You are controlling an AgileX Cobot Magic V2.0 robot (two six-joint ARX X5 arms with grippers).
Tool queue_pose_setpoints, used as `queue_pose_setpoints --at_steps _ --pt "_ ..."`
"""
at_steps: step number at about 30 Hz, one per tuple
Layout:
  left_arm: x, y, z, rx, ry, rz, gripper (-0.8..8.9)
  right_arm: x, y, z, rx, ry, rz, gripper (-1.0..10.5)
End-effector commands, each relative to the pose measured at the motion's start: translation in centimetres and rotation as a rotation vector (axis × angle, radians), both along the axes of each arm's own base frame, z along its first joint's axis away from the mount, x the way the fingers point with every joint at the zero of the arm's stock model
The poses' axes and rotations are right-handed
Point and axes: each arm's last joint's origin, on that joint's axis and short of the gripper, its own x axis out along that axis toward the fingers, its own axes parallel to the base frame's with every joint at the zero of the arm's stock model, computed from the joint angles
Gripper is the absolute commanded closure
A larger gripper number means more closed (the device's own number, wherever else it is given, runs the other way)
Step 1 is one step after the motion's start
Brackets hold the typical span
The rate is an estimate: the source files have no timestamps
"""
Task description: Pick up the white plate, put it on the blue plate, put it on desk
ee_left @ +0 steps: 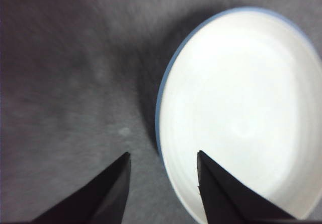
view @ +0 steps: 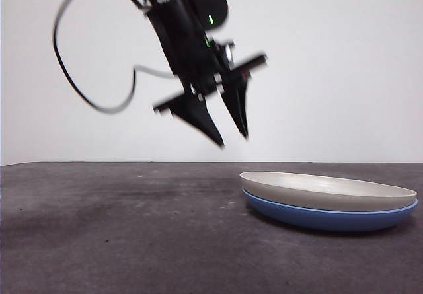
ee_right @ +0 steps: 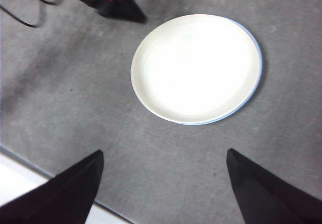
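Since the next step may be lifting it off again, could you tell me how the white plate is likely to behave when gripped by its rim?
The white plate looks rigid, so it should lift in one piece. Its rim is thin and smooth, so the open left gripper hovering beside it may slip. It sits nested in the blue plate, so a push would probably slide it or drag both.
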Motion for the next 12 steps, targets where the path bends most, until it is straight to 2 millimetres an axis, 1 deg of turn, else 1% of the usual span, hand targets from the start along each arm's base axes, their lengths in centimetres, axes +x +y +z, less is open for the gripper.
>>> queue_pose_setpoints --at_steps 1,3,6,7,8,10,12 --pt "-0.8 1.1 4.8 -0.035 -0.135 -0.007 5.97 0.3 0.1 0.5 0.003 -0.008 -0.009 5.6" --pt "-1.6 2.4 7.3 -0.061 -0.189 0.009 5.97 0.5 0.1 0.4 0.002 0.001 -0.009 5.6" --pt "-3.0 4.3 10.8 -0.108 -0.262 0.03 5.97 0.8 0.1 0.3 0.001 0.006 -0.009 5.6" --pt "-3.4 4.9 11.6 -0.115 -0.281 0.033 5.97 1.0 0.2 0.3 0.001 0.006 -0.009 5.6" --pt "-4.2 5.7 12.8 -0.125 -0.312 0.03 5.97 1.0 0.2 0.4 0.001 0.003 -0.009 5.6" --pt "-5.3 6.9 14.3 -0.139 -0.349 0.033 5.97 1.2 0.2 0.4 0.003 -0.004 -0.009 5.6" --pt "-6.6 8.3 15.2 -0.148 -0.373 0.046 5.97 1.5 0.2 0.4 0.006 -0.01 -0.011 5.6"
